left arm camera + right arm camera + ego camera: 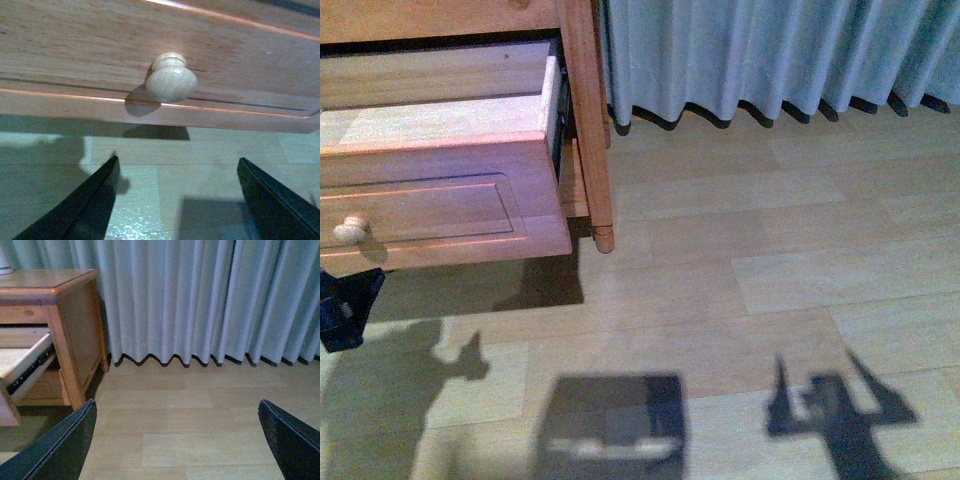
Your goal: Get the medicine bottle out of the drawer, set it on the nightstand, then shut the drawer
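Shows the drawer [440, 190] pulled well out of the nightstand [75, 325], with the pale interior exposed and a round knob [171, 82] on the framed front panel. Finds the left gripper [177, 159] near that knob and lower than the drawer front, fingers [95, 200] spread wide, clear of the wood and pinching nothing. Finds the right gripper [176, 401] well apart from the nightstand, over the plank floor [200, 430] and facing the curtain [200, 300], fingers likewise spread wide and holding nothing.
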`<control>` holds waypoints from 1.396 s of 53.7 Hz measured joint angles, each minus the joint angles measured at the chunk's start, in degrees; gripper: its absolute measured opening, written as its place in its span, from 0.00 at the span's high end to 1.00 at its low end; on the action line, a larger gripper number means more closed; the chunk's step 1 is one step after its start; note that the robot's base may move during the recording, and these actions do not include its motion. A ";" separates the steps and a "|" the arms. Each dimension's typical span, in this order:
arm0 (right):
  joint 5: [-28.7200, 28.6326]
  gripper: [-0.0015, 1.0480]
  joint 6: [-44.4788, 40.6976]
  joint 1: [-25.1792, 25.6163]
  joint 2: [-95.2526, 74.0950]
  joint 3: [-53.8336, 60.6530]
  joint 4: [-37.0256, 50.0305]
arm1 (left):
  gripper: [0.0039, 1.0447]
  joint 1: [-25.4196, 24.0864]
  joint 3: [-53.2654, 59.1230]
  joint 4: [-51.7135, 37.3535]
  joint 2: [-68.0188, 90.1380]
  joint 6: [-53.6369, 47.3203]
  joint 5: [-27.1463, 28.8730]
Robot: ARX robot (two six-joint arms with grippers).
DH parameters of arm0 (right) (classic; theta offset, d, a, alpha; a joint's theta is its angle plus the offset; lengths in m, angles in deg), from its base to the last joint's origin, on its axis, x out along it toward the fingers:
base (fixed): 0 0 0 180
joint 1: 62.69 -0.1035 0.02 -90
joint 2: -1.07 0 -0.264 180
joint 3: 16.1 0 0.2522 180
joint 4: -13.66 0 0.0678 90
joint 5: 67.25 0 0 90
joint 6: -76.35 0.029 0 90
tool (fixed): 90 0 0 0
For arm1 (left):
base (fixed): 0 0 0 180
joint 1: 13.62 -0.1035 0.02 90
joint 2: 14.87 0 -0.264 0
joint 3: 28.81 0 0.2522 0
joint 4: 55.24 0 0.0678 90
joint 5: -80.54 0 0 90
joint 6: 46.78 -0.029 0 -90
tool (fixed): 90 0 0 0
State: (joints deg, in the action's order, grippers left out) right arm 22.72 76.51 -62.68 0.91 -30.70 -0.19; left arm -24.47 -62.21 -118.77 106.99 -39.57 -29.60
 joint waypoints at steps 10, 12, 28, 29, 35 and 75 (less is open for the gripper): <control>0.00 0.07 0.00 0.02 0.00 0.00 0.00 | 0.06 -4.90 8.92 9.09 -15.76 1.73 -3.72; 0.00 0.07 0.00 0.00 0.00 0.00 0.00 | 0.06 -5.99 10.36 12.63 -20.15 2.03 -5.07; 0.00 0.07 0.00 0.02 0.00 0.00 0.00 | 0.06 -16.72 9.31 71.25 -85.85 3.56 -22.14; 0.02 0.07 0.00 0.02 0.00 0.00 0.00 | 0.06 -17.53 8.52 75.06 -89.83 3.34 -23.08; 0.02 0.07 0.00 0.02 0.00 0.00 0.00 | 0.21 -10.62 8.63 77.66 -106.86 -1.86 -5.90; -0.09 0.07 0.00 -0.04 0.02 0.00 -0.02 | 0.97 10.67 16.28 78.01 -118.86 -6.67 20.00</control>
State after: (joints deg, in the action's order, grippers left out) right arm 22.63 76.51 -62.72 0.93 -30.70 -0.22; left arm -13.80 -45.93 -40.76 -11.86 -46.24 -9.60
